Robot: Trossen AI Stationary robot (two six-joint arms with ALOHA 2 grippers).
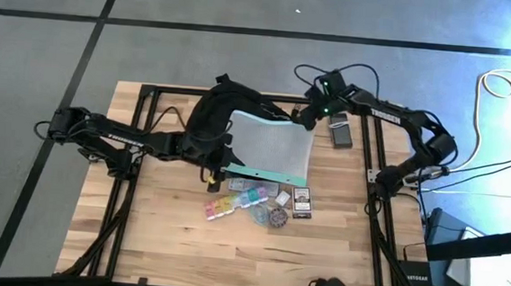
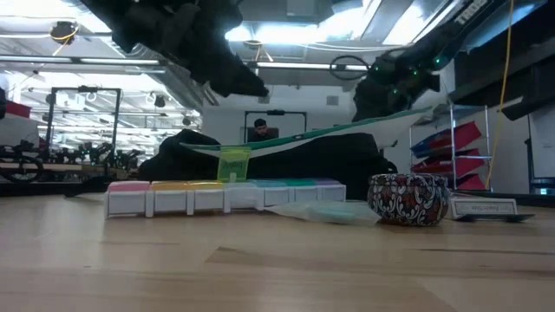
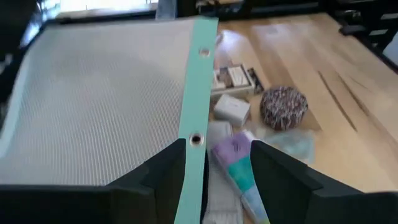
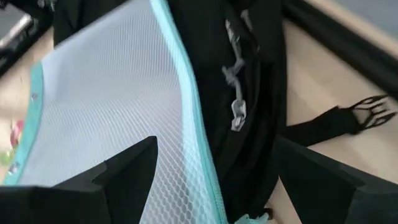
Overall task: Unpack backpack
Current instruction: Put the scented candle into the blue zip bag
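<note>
My left gripper (image 3: 214, 171) straddles the teal-edged translucent mesh pouch (image 1: 273, 144) at its near border, fingers parted around the trim, apparently steadying it. My right gripper (image 1: 304, 116) stands wide at the pouch's far corner; I can't tell whether it grips. The large black soft fabric backpack (image 1: 214, 113) lies at the wooden table's (image 1: 230, 249) far edge, partly under the pouch, its long axis running roughly left to right.

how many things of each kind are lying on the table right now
large black fabric backpack: 1
translucent mesh zip pouch with teal edge: 1
multicoloured weekly pill organiser: 1
round patterned tin: 1
small flat clear bag: 1
small dark card packs: 2, the other near the right gripper
small white box: 1
flat grey-white packet: 1
total: 9
</note>
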